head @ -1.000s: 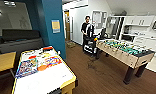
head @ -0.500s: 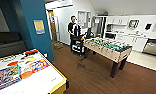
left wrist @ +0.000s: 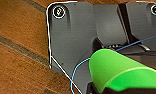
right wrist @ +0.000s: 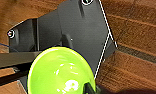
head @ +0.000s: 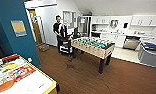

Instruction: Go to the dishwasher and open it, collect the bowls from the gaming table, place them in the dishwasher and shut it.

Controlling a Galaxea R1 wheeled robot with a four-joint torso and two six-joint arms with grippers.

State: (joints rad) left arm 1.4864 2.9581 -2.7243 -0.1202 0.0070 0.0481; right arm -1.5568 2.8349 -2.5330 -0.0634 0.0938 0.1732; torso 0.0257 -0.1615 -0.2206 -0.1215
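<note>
In the left wrist view my left gripper is shut on the bright green bowl, held over the wooden floor. A paler lime-green bowl sits in my right gripper, its shiny inside facing the right wrist camera. The gaming table, white-topped with colourful board games, lies at the lower left of the head view, close to me. The dishwasher is a grey front under the kitchen counter at the far right back. It is too small to tell how its door stands.
A table-football table stands mid-room on the brown floor, with a person and a dark cart behind its far end. A teal wall juts out on the left. Grey bins stand at the right, before white kitchen cabinets.
The camera has swung right: the gaming table slid to the lower left and the table-football table and kitchen moved toward the middle. The person stays by the football table.
</note>
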